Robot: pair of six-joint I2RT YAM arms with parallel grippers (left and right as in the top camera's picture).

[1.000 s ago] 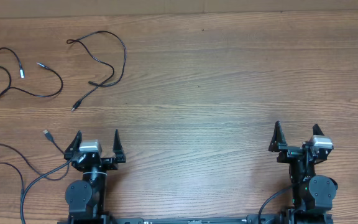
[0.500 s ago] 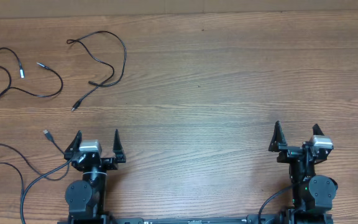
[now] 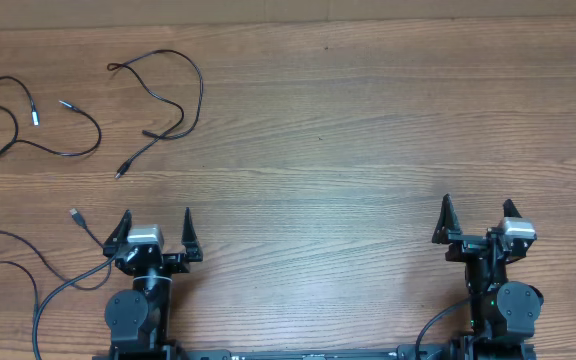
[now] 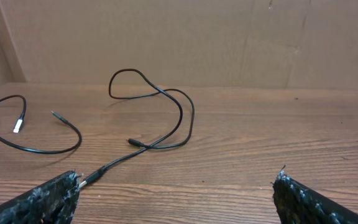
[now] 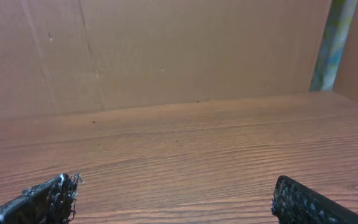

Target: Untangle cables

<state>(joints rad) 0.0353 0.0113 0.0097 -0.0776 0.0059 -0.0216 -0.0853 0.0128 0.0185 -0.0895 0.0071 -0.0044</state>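
Three thin black cables lie apart on the wooden table at the left. One looped cable (image 3: 173, 90) lies at the back left and shows in the left wrist view (image 4: 182, 118). A second cable (image 3: 28, 148) with a white-tipped plug lies at the far left, also in the left wrist view (image 4: 39, 149). A third cable (image 3: 28, 268) with a silver plug runs along the left front edge. My left gripper (image 3: 156, 222) is open and empty near the front, its jaws wide apart in its wrist view (image 4: 176, 186). My right gripper (image 3: 478, 215) is open and empty at the front right (image 5: 173, 193).
A brown cardboard wall (image 4: 185, 37) stands along the table's far edge. The arm bases (image 3: 133, 315) sit at the front edge. A thicker black arm wire (image 3: 433, 325) curls by the right base.
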